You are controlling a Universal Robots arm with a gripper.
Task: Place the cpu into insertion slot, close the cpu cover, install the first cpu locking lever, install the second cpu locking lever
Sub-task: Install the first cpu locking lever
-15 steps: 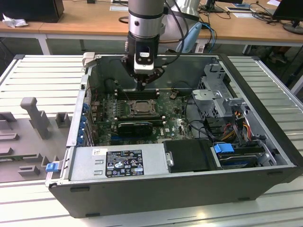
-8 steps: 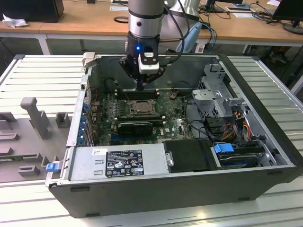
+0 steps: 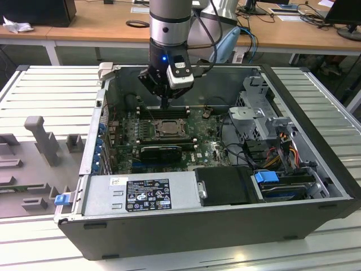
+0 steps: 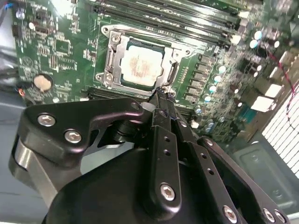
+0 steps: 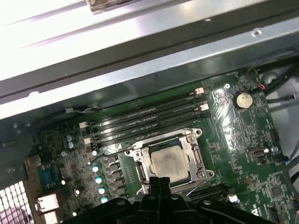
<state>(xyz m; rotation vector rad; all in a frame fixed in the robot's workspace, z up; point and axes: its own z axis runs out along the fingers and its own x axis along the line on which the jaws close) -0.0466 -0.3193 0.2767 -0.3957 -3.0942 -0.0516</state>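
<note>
In the second wrist view, the pincer [image 4: 163,97], its tips pressed together, hangs at the edge of the insertion slot [image 4: 106,77]. The cpu [image 4: 140,66] lies in the slot beneath the lowered cpu cover [image 4: 174,67].

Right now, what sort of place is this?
Likely a robotics lab or workshop: a robot arm reaches into an open computer case on a slatted metal bench, with office desks behind.
</note>
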